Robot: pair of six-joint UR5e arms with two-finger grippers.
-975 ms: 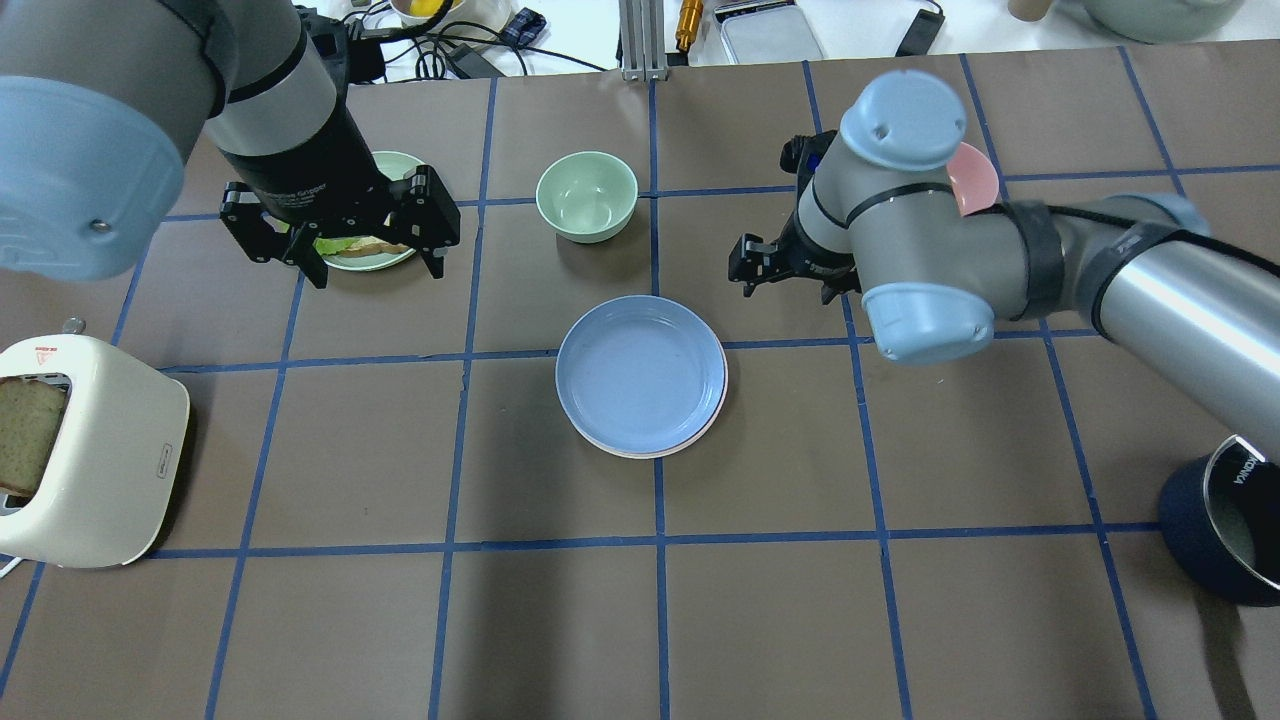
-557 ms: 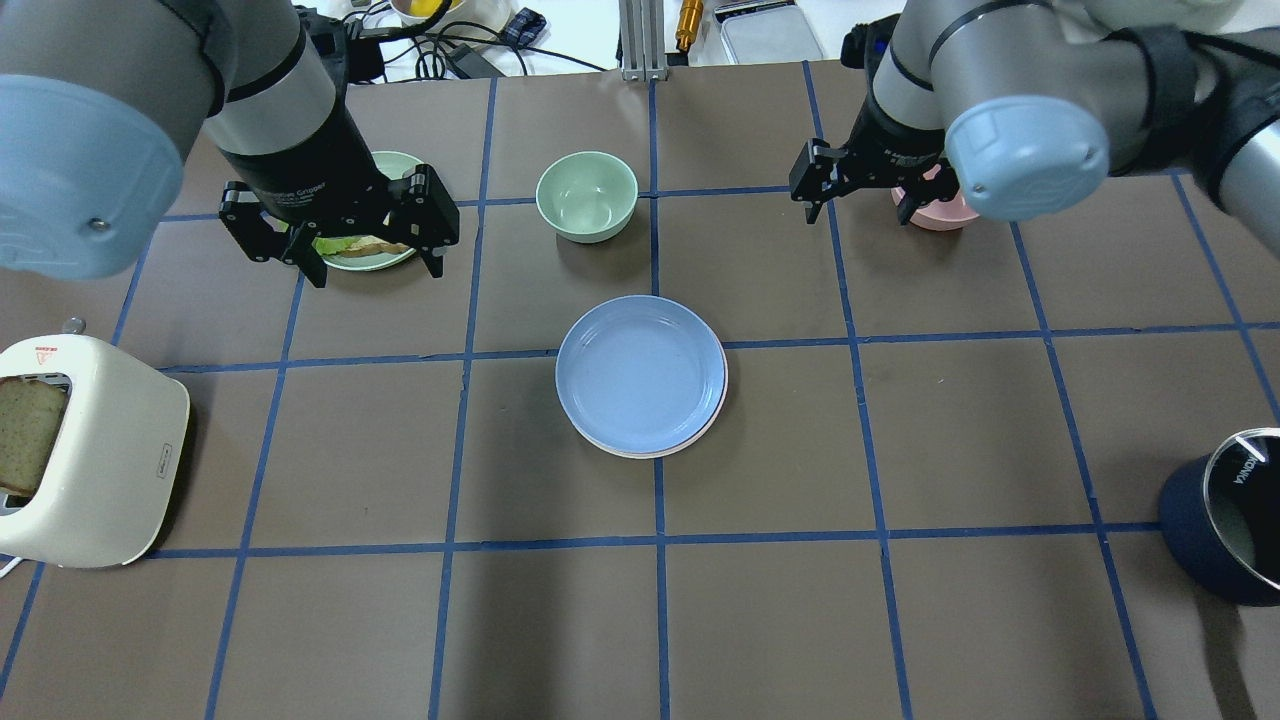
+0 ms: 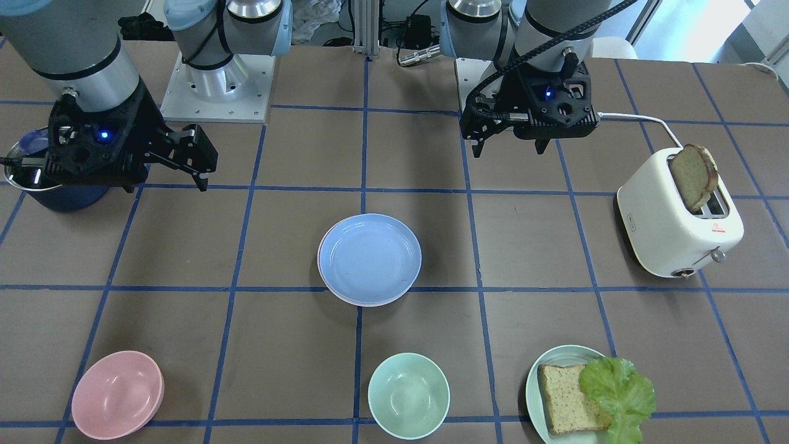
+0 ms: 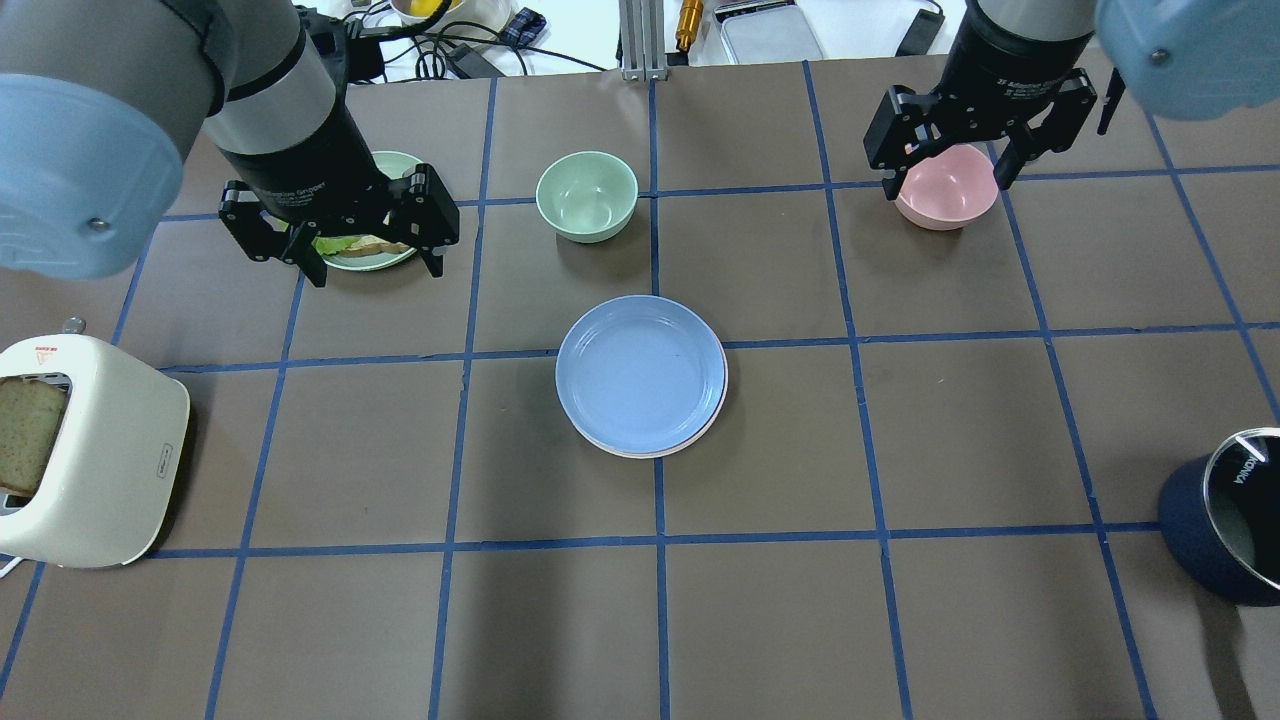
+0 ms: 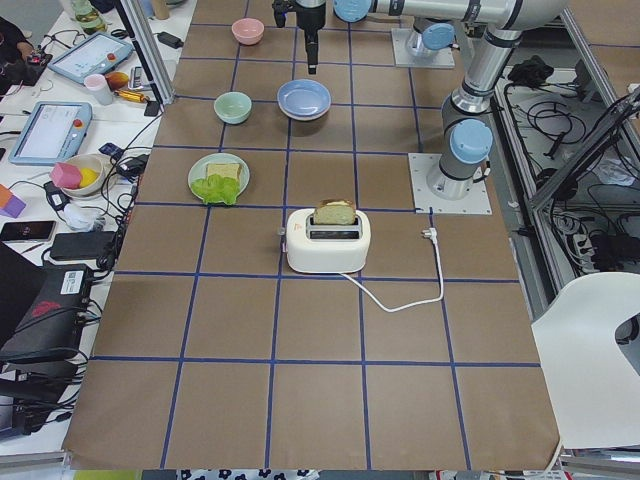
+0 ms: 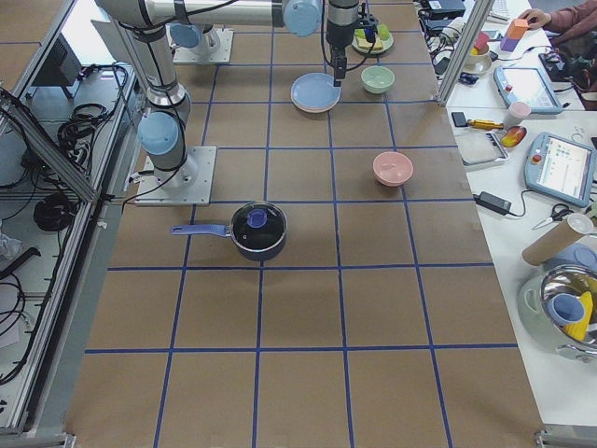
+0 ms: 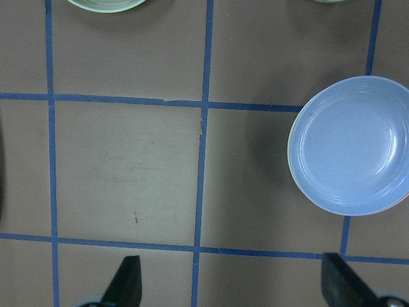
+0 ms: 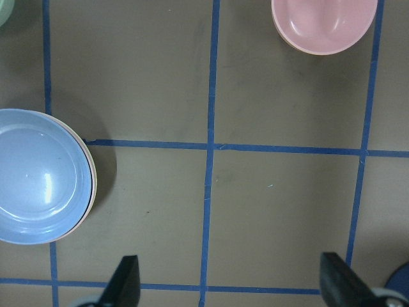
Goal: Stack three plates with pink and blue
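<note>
Plates first: where did they lie?

Stacked in the middle of the brown table [image 4: 900, 620]. A light blue round matte plastic plate [image 4: 641, 372] sat on top. The thin rim of a pale pink plate [image 4: 724, 392] peeked out on its right. A cream-white edge [image 4: 640, 456] showed on the near side, too thin to tell more.

And the grippers?

The left gripper [image 4: 378, 272] hung to the far left of the stack with its black fingers spread wide and nothing between them. Its wrist view looked down on bare table, with the stack off to one side. The right gripper [image 4: 945, 187] was at the far right, equally wide and empty. From overhead it overlapped a deep pale pink plastic bowl [image 4: 945, 208], but its own camera showed that bowl well off and only table between the fingertips.

What else stood around?

A mint green bowl [image 4: 587, 195] stood just beyond the stack. A pale green plate [image 3: 535, 382] with a bread slice [image 3: 564, 398] and lettuce [image 3: 616, 385] sat at the far left. A cream toaster [image 4: 95, 450] holding bread was at the left edge, and a dark blue pot [image 4: 1215, 530] was at the near right.
</note>
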